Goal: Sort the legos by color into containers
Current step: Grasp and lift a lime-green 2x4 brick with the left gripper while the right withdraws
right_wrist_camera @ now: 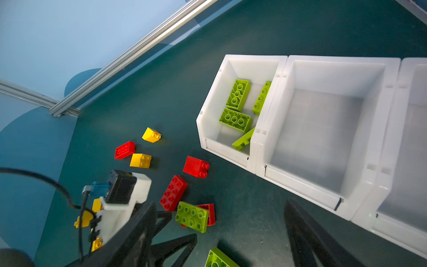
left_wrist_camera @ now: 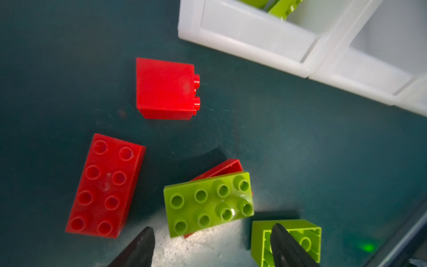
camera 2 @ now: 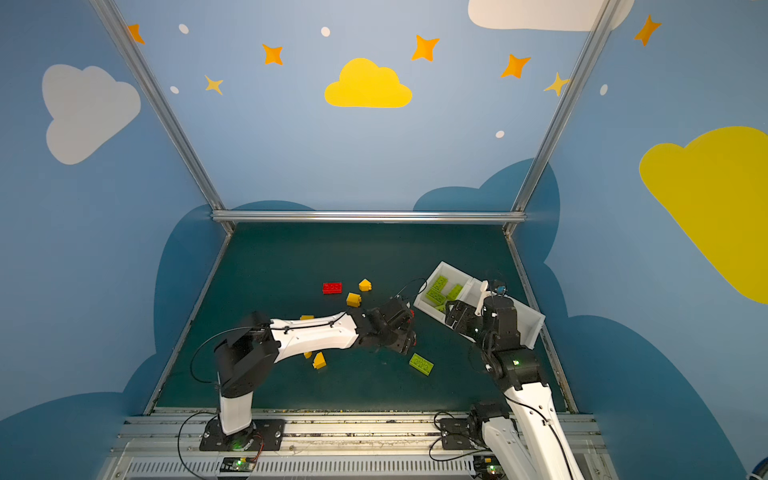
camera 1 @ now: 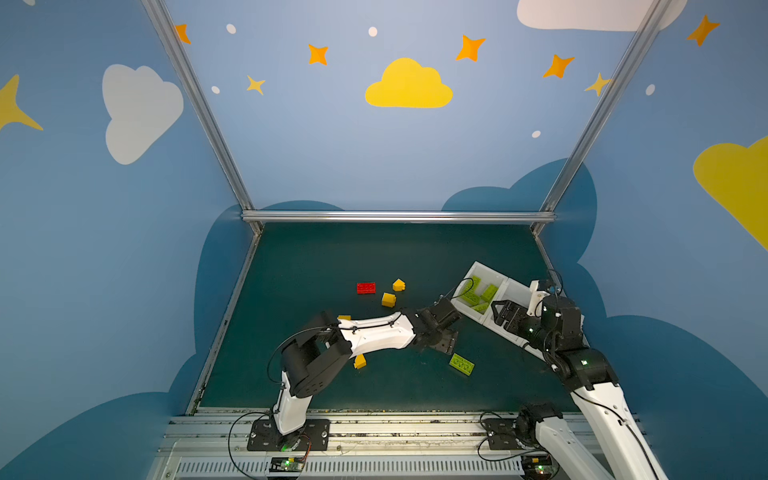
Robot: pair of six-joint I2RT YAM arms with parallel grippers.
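Clearly glossy, studded legos [right_wrist_camera: 173, 193]: red, lime, yellow.

dark green table [camera 1: 332, 257] carries scattered legos [camera 1: 365, 287] and white containers [right_wrist_camera: 335, 76].

White bins [camera 2: 455, 269] are joined in one row, and green bricks [camera 2: 440, 291] are seen in the far end bin. The right gripper [camera 2: 453, 313] is poised in front of the bins. The left gripper [camera 2: 405, 336] is positioned just left of the bins. A lone green brick [camera 2: 421, 364] is seen near them, camera-side. Well left of the bins, a red brick [camera 2: 331, 287], a yellow wedge [camera 2: 365, 285] and a yellow brick [camera 2: 353, 299] are scattered. A second wedge [camera 2: 319, 360] is found farther off.
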